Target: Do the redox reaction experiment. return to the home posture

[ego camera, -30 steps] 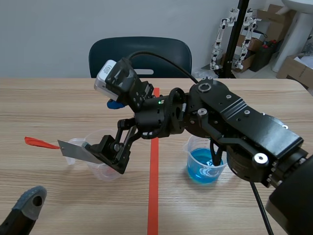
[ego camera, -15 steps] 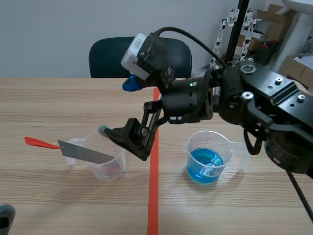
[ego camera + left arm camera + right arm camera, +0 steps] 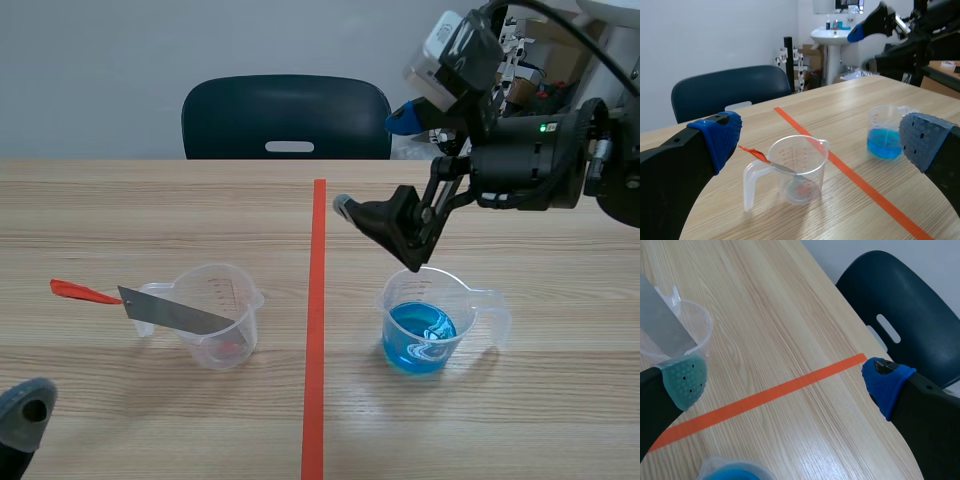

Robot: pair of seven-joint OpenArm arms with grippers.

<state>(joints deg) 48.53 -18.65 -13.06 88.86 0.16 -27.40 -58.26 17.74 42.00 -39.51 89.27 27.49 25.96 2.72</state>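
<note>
Upper right of the scene frame: right gripper [image 3: 378,235] hangs in the air above and just left of the blue-liquid beaker [image 3: 425,325], jaws wide, nothing in them (right wrist view agrees: only table [image 3: 790,315] and tape line [image 3: 765,397] in the gap). Lower-left corner: left gripper [image 3: 822,142] sits low, spread wide and empty too, with the clear beaker [image 3: 797,170] ahead of it. My read: both arms are kept off the glassware for the home posture, so nothing gets knocked. Left of centre, the metal strip [image 3: 175,312] leans in the clear beaker, lower end down inside, upper part propped on the left rim, which likely stops it sliding. Long axis runs near-level, dropping slightly rightward; its red-tipped end [image 3: 75,291] points at the frame's left edge, outside the cup
</note>
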